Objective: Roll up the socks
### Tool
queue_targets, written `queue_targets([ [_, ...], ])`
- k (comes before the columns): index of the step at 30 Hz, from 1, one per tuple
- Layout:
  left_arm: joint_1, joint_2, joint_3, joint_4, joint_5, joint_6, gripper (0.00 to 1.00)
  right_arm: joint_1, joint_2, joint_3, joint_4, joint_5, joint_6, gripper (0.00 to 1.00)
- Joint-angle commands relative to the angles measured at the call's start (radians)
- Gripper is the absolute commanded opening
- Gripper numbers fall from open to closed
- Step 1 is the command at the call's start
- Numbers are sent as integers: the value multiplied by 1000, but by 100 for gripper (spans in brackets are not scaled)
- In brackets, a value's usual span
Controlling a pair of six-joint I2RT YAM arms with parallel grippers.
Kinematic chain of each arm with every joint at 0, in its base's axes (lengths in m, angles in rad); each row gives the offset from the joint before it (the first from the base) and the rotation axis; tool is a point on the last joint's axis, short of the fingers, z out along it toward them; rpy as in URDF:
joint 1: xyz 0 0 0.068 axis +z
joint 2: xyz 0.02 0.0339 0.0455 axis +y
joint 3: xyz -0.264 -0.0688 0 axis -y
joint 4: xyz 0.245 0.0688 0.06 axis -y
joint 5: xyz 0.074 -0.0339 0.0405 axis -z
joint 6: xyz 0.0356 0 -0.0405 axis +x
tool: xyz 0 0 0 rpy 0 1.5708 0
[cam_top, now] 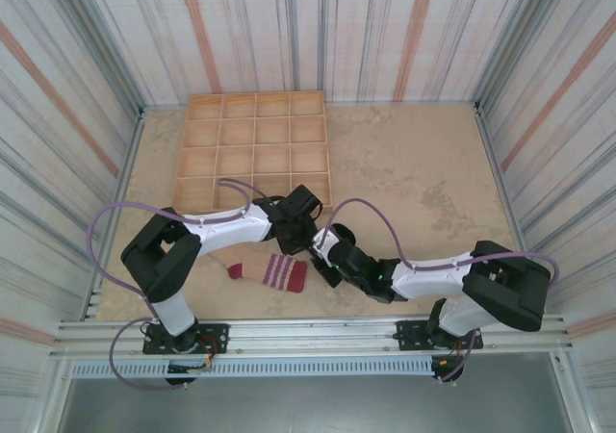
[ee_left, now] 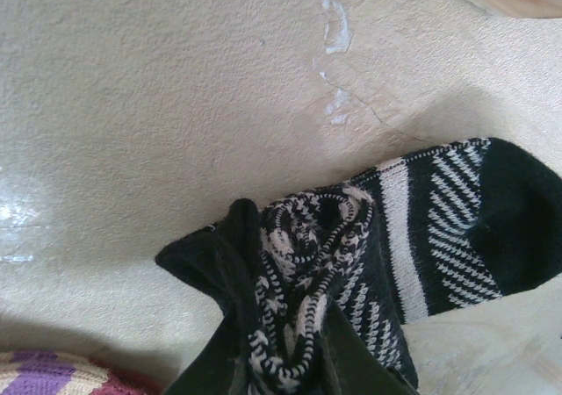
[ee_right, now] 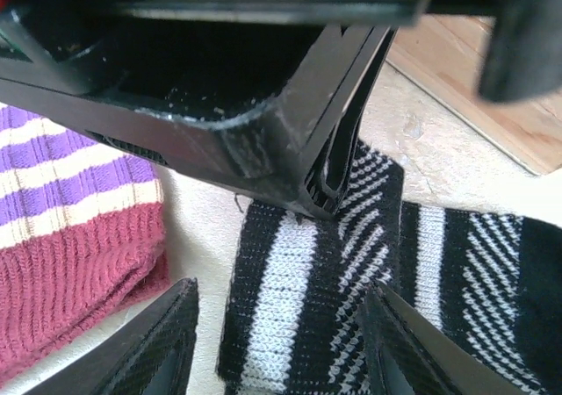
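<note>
Black striped sock (ee_left: pixel 457 219) in left end effector (ee_left: pixel 283 360)

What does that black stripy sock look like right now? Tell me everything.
The black sock is knitted, with grey-white bands and diagonal stripes. It lies mostly flat on the table, one end bunched up where the left tool pinches it. The right tool stands open astride its flat part. The beige sock lies beside it, apart.
</note>
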Motion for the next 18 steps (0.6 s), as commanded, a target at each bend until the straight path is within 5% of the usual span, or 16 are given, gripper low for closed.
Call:
queue_targets([
  [1, 6, 14, -9, -40, 16, -4, 0, 7, 22, -23, 16, 45, 20, 52],
  [11, 9, 9, -52, 43, 55, -35, 6, 4, 116, -11, 7, 85, 79, 36],
  [15, 12, -13, -64, 69, 59, -34, 22, -9, 116, -22, 0, 45, 129, 14],
  [18, 13, -46, -68, 80, 46, -34, 56, -31, 106, -44, 6, -31, 176, 6],
])
